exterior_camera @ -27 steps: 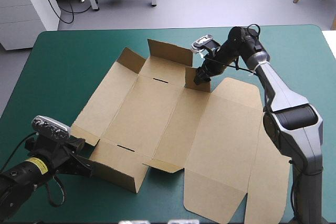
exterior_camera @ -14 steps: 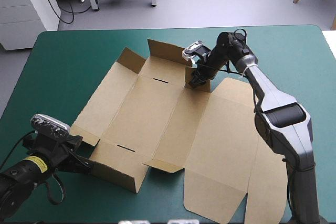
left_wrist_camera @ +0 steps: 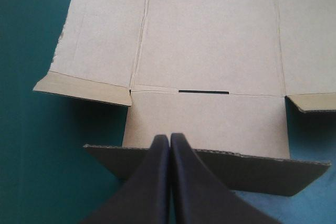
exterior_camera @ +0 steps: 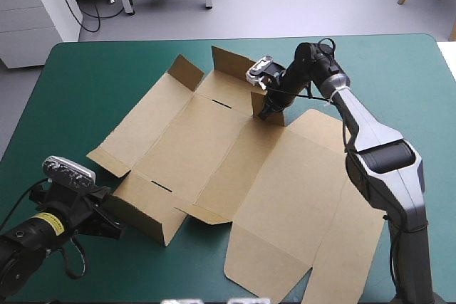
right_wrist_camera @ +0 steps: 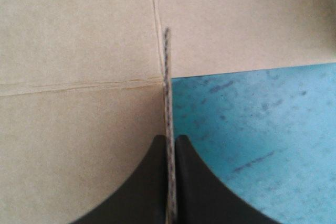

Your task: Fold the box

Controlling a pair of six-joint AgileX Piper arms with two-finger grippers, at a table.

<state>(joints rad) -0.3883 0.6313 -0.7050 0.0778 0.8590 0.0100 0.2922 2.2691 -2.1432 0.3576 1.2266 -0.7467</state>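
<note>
Box (exterior_camera: 214,154) lay mostly flat across the teal-green bench (exterior_camera: 92,90), its near right corner cut off in the high view. The right gripper (right_wrist_camera: 169,139) was clamped on a raised far flap's edge. The left gripper (left_wrist_camera: 169,138), fingers pressed together, pointed at the raised near wall; contact was unclear.

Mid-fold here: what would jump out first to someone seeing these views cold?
The brown box comes first: a big cut sheet spread across the teal-green table, mostly flat with a few flaps raised. At its far edge the right gripper is shut on one upright flap; at the near-left corner the shut left gripper points at the raised wall from outside.
</note>
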